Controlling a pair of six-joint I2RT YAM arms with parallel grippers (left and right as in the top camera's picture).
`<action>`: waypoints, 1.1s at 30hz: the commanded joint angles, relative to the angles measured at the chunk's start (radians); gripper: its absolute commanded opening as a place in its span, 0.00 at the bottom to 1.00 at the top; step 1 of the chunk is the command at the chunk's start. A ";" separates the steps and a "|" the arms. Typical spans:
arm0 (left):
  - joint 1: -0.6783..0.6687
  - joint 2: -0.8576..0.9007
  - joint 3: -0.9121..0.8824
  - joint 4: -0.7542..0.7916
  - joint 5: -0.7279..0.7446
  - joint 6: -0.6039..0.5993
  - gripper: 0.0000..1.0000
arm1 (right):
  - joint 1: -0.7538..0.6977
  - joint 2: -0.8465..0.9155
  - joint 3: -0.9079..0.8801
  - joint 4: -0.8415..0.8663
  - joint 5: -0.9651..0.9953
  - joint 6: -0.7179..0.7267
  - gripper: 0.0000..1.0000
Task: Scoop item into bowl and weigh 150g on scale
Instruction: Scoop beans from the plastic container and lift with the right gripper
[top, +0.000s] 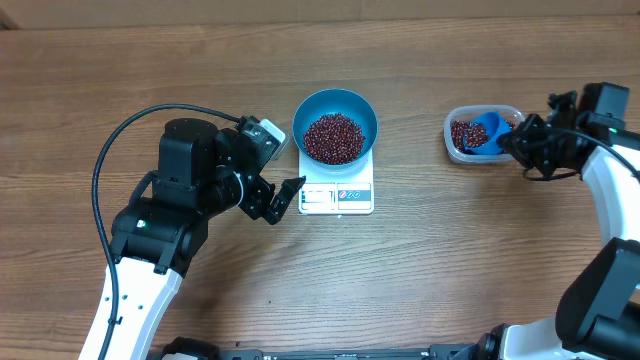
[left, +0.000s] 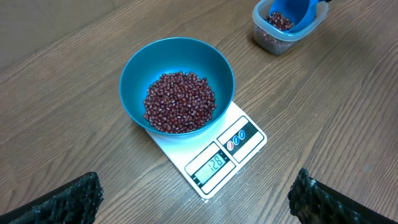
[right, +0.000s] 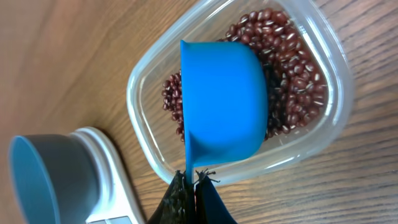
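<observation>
Dark red-brown beans (left: 180, 102) part-fill round blue bowl (left: 134, 81) on flat white scale (left: 245, 134), seemingly underweight; right jaws pinch blue plastic scoop (right: 221, 99) in clear tub (right: 144, 93), left jaws wide.

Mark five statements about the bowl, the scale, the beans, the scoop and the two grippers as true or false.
1. The bowl sits on the scale. True.
2. The bowl is empty. False: it holds beans.
3. The right gripper is shut on the scoop handle. True.
4. The scoop hangs over the bowl. False: it is in the tub, over more beans.
5. The left gripper grips the bowl. False: its jaws are open and hold nothing.
</observation>
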 joint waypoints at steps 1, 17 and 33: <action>0.004 0.002 0.024 0.001 0.022 -0.007 0.99 | -0.047 -0.016 0.027 -0.008 -0.143 -0.052 0.04; 0.004 0.002 0.024 0.001 0.022 -0.007 1.00 | -0.080 -0.164 0.027 -0.016 -0.347 -0.113 0.04; 0.004 0.002 0.024 0.001 0.022 -0.007 1.00 | 0.055 -0.405 0.027 0.025 -0.325 -0.089 0.04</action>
